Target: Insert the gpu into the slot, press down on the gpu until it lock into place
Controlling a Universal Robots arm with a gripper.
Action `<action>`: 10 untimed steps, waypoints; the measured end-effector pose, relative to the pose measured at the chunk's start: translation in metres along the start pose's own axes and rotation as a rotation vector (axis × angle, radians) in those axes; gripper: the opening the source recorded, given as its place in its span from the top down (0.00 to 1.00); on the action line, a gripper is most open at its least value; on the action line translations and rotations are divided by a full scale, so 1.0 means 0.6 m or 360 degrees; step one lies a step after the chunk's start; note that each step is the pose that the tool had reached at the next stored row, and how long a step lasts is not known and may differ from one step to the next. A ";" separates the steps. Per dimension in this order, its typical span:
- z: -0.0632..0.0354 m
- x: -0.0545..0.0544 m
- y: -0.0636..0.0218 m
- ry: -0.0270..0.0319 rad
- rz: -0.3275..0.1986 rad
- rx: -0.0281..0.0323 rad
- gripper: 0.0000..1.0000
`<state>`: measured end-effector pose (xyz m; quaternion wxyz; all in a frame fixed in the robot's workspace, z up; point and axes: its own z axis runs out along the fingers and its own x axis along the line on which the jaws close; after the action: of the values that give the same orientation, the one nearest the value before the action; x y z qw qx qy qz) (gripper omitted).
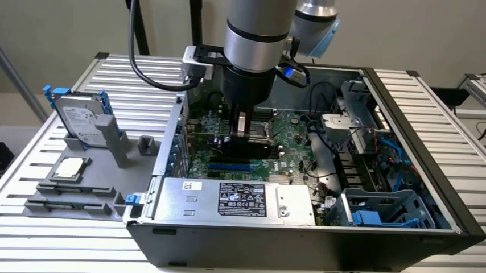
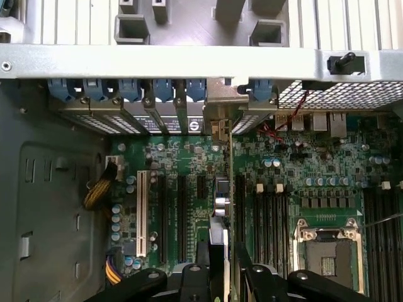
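The arm (image 1: 254, 34) points straight down, wrist vertical, its gripper (image 1: 241, 136) clamped on the gpu (image 1: 244, 151) from above.

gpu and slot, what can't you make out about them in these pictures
- Exterior view: whether the gpu is fully seated in the slot. The card's own body and the pincer cover the joint.
- Exterior view: the slot's locking catch is too small to pick out.
- Wrist view: the gpu is seen edge-on and cut off by the picture's edge, so its face cannot be read, and it covers the slot beneath it.
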<state>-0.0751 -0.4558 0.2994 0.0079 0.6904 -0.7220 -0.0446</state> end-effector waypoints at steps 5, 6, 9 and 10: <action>0.001 0.000 0.000 0.00008 0.0005 0.00002 0.74; 0.001 0.000 0.000 0.00007 0.0005 0.00003 0.74; 0.005 0.000 0.002 0.00008 0.0006 0.00003 0.74; 0.007 0.000 0.002 0.00007 0.0006 0.00003 0.74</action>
<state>-0.0767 -0.4558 0.2954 0.0081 0.6890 -0.7233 -0.0444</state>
